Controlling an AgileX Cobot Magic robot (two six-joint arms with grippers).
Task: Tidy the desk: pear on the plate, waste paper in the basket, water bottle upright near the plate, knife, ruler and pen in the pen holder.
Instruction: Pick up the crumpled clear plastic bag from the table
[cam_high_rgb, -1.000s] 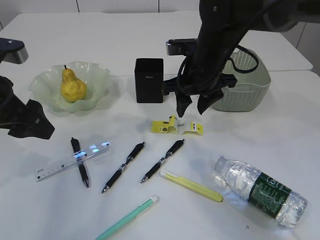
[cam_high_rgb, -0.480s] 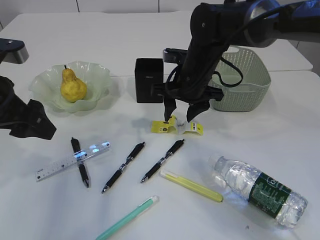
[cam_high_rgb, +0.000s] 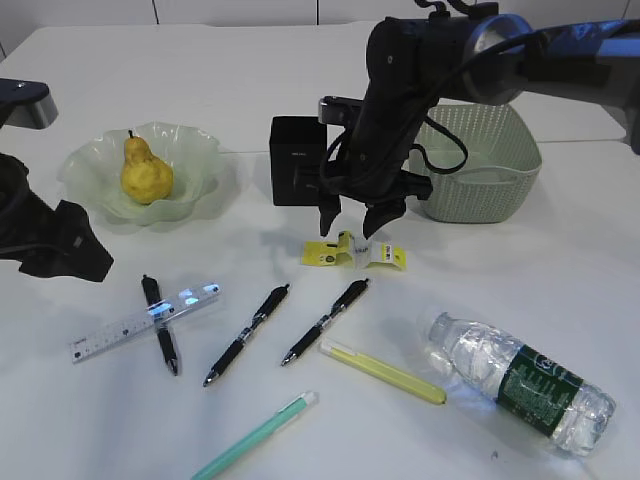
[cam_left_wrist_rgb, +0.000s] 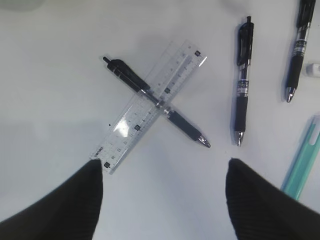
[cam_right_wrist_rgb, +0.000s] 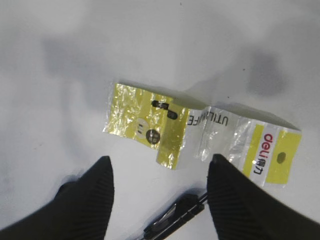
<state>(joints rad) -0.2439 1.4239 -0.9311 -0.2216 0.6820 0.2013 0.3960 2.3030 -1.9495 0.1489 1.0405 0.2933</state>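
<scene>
Right pincer (cam_high_rgb: 356, 218) hovered apart just above the waste paper (cam_high_rgb: 354, 251). Left pincer (cam_left_wrist_rgb: 162, 200) hung apart, empty, near the ruler (cam_left_wrist_rgb: 150, 107) on the desk (cam_high_rgb: 560, 250).

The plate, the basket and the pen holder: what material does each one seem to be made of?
The plate looks like translucent pale green glass, possibly plastic: glossy, with a wavy rim and the desk showing faintly through. The basket looks like sage-green moulded plastic: its woven-look sides are evenly perforated. The pen holder is matte black, probably plastic; the look leaves this open.
</scene>
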